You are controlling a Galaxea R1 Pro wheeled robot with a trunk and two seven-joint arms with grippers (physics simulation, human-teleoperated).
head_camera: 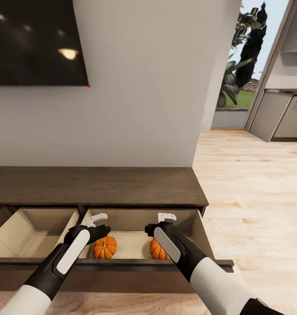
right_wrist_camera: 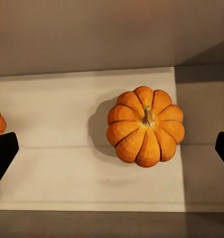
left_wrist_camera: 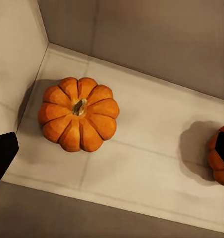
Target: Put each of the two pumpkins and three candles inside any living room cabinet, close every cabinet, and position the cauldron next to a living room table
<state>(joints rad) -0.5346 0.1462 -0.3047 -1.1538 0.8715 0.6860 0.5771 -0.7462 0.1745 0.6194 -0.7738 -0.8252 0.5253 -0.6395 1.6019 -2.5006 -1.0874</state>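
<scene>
Cabinet, right drawer pulled out: two pumpkins resting inside. Left gripper and right gripper above the drawer, fingers spread, empty. Risk: lifting out carelessly may knock a pumpkin or snag the cabinet's drawer front.

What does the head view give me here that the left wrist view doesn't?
Head view alone: both arms over the open cabinet, left gripper and right gripper both open, an open compartment to the left, the dark screen on the wall, the doorway. Left wrist alone: the left pumpkin from above, stem up, sitting free near a drawer corner. Shared: both pumpkins, the right pumpkin partly hidden in each, and the tan drawer floor.
</scene>
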